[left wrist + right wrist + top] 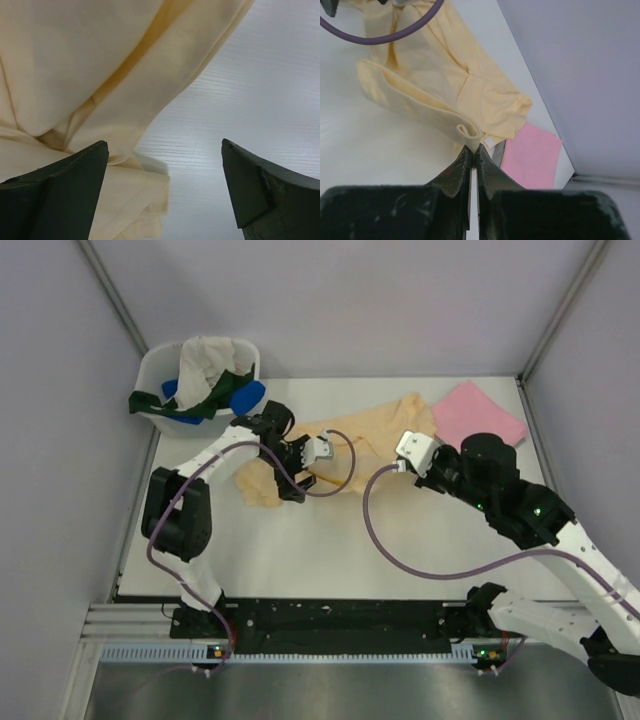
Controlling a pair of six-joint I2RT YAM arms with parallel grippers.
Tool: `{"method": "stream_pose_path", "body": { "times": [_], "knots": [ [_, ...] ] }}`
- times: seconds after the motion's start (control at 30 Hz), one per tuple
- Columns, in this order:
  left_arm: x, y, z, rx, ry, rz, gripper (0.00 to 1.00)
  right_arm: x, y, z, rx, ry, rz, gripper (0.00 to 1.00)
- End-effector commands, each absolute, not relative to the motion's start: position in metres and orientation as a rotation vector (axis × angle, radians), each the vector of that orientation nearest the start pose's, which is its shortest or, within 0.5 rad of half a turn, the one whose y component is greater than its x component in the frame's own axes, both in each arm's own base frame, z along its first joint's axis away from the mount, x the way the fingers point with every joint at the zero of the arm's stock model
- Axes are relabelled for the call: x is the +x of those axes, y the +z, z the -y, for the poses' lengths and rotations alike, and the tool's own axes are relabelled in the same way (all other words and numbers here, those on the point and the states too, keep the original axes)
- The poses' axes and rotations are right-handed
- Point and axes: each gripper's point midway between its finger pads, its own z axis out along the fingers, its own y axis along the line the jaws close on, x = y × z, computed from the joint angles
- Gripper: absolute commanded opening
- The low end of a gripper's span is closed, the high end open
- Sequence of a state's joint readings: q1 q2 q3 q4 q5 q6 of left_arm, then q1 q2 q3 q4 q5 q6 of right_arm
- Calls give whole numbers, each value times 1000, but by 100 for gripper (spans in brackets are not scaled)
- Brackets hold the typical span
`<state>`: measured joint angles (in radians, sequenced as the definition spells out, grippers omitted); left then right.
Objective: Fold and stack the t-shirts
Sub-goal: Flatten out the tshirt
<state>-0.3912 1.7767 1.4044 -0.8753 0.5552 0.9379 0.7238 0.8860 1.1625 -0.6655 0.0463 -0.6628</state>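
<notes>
— Three crumpled cloths fill our white tub [150, 368]: cream-white shirt [205, 358], dark green shirt [200, 405], blue shirt [246, 397].
— We see the soft peach-yellow shirt [375, 440] rumpled mid-table. The right gripper [473, 150] pinches its fold and the left gripper [164, 145] gapes over its edge. The pink shirt [475, 412] lies flat, square.

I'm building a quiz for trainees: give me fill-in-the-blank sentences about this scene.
1. The right claw is ___ on a fold of the yellow shirt.
2. The left claw is ___.
3. The tub stands at the far ___ corner of the table.
Missing: shut, open, left.
</notes>
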Motion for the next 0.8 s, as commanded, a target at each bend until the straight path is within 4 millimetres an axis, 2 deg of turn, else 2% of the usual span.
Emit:
{"method": "stream_pose_path", "body": {
  "times": [0.0, 0.2, 0.37, 0.43, 0.5, 0.7, 0.77],
  "knots": [
    [336, 91, 208, 1782, -548, -1936, 98, 254, 353, -143, -1074, -118, -1542, 0],
    [356, 63, 207, 1746, -448, -2027, 95, 260, 393, -115, -916, -206, -1535, 0],
    [367, 52, 205, 1726, -377, -2061, 86, 255, 424, -98, -818, -226, -1502, 0],
    [370, 54, 205, 1706, -361, -2067, 76, 255, 432, -94, -794, -245, -1496, 0],
    [369, 64, 209, 1687, -385, -2054, 60, 255, 439, -87, -766, -267, -1491, 0],
    [352, 93, 230, 1652, -579, -1993, 0, 255, 451, -82, -721, -279, -1486, 0],
    [348, 106, 233, 1643, -628, -1991, 0, 257, 453, -77, -702, -296, -1492, 0]
  ]
}}
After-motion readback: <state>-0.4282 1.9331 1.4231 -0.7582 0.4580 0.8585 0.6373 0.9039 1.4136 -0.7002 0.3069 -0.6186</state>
